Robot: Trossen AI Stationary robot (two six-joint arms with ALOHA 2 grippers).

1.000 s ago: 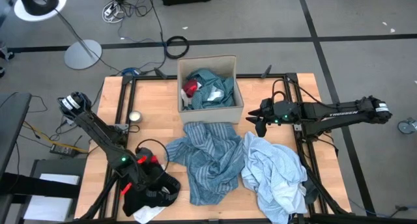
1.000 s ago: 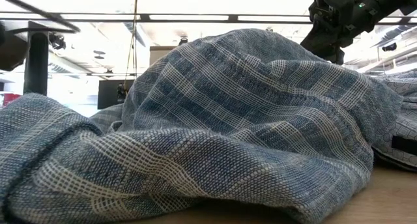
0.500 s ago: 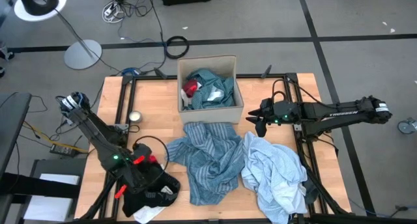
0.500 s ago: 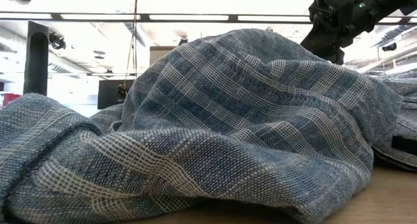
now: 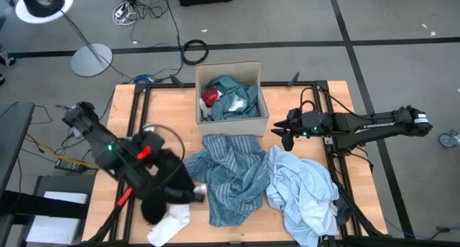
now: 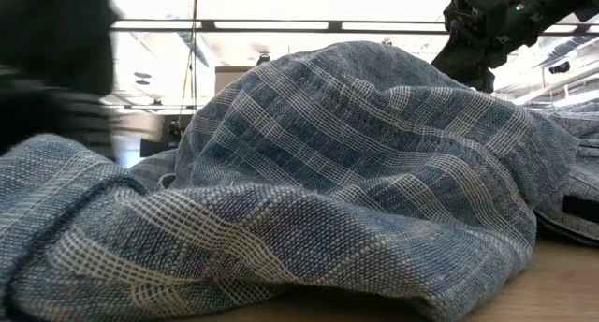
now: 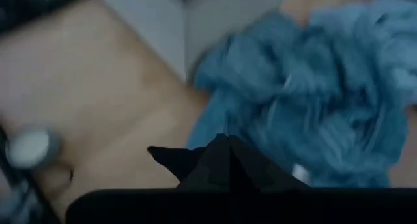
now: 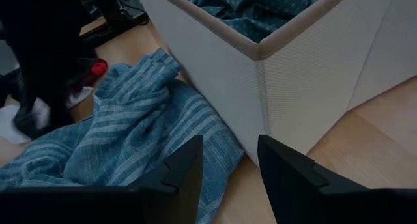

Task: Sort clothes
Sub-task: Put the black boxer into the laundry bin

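My left gripper [image 5: 164, 169] is up over the table's near left part, shut on the black piece [image 5: 174, 191]. Below it the white sock [image 5: 170, 222] lies flat at the near edge. The blue striped shirt [image 5: 231, 176] is spread in the middle and the pale blue shirt [image 5: 302, 191] lies to its right. The cardboard box [image 5: 253, 119] holds the teal top [image 5: 236, 95] and the red sock [image 5: 210, 97]. My right gripper [image 8: 228, 175] hangs open and holds nothing, right of the box, above the striped shirt's edge [image 8: 130, 129]. My left gripper pinches a bunched peak of the black piece [image 7: 221, 160] between its two fingers, coming slanting down from the table's left. The cloth hangs slack below the fingers [image 5: 180, 197]. Blur hides whether its lower end is clear of the table.
The box stands at the far middle, its near wall [image 8: 215, 74] right ahead of my right gripper. A small round roll [image 7: 26, 146] lies on the bare wood left of the box. Dark rails [image 5: 134, 114] run along both table sides.
My left gripper has risen from the table's near left corner and gone toward the far edge, tipping less steeply and rolling. The black piece has come up with it off the white sock, which stays on the table and now shows more.
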